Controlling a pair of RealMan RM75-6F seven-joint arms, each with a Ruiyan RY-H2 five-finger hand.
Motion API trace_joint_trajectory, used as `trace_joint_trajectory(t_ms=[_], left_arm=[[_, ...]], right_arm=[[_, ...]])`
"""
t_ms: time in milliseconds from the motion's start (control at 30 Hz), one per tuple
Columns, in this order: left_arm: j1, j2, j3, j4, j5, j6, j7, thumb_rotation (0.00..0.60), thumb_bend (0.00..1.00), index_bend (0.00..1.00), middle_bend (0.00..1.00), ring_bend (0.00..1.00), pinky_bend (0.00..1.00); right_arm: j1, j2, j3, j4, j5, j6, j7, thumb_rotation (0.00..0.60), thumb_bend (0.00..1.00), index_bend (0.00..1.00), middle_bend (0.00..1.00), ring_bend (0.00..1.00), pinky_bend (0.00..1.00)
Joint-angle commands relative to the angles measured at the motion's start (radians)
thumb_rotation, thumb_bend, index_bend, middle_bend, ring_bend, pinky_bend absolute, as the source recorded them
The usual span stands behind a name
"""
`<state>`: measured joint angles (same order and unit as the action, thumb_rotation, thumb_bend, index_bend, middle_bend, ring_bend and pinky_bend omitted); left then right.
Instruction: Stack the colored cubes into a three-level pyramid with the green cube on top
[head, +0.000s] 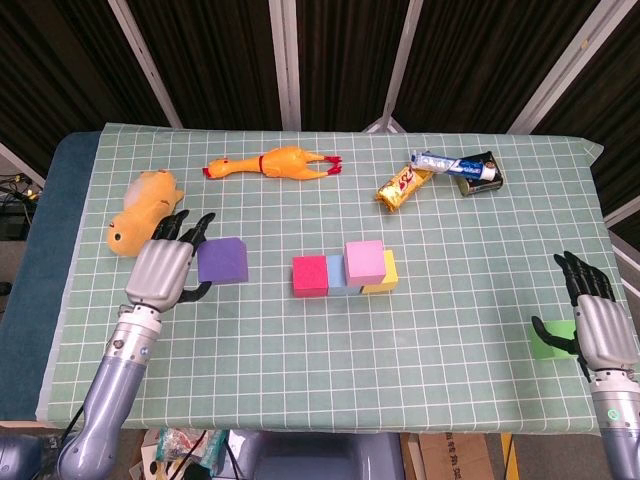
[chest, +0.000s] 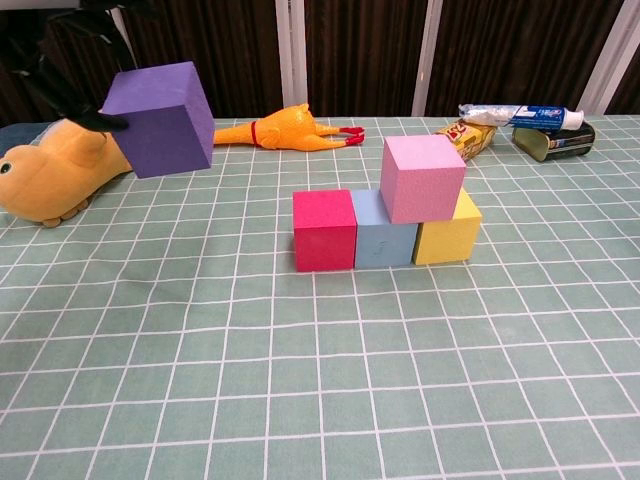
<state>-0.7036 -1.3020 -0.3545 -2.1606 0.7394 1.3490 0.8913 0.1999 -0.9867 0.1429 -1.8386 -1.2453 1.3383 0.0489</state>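
My left hand (head: 165, 269) grips a purple cube (head: 222, 260) and holds it lifted well above the table, left of the stack; the chest view shows the purple cube (chest: 160, 118) high in the air with dark fingers (chest: 82, 100) at its left side. On the table stand a red cube (head: 310, 275), a light blue cube (head: 338, 280) and a yellow cube (head: 384, 274) in a row, with a pink cube (head: 365, 261) on top over the blue and yellow ones. My right hand (head: 598, 325) hovers open above a green cube (head: 549, 340) at the right edge, not touching it.
A yellow plush toy (head: 143, 209) lies at the left and a rubber chicken (head: 276, 162) at the back. A snack bar (head: 403, 186), a toothpaste tube (head: 455, 163) and a dark tin (head: 480, 174) sit at the back right.
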Motion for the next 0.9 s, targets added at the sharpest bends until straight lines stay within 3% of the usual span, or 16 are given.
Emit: trace_joint_trajectory(t_ms=[33,367,900], left_arm=[[-0.09,-0.051,-0.054,0.006,-0.105,0.016,0.071,0.6,0.37,0.05,0.35,0.06,0.1],[-0.274,-0.193,-0.115,0.118,-0.31,0.062,0.168,0.6,0.37,0.06,0.36,0.06,0.1],[-0.442,-0.337,-0.125,0.266,-0.443,0.11,0.24,0.6,0.37,0.05,0.36,0.06,0.1]], right_arm=[[-0.001,0.002,0.004,-0.001,0.003,-0.006,0.012,0.6,0.34,0.0,0.0,0.0,0.0],[0.003,0.003,0.007,0.005,0.019,-0.044,0.045,0.6,0.34,0.0,0.0,0.0,0.0],[0.004,0.019,0.023,0.006,0.035,-0.085,0.124,0.6,0.35,0.0,0.0,0.0,0.0]])
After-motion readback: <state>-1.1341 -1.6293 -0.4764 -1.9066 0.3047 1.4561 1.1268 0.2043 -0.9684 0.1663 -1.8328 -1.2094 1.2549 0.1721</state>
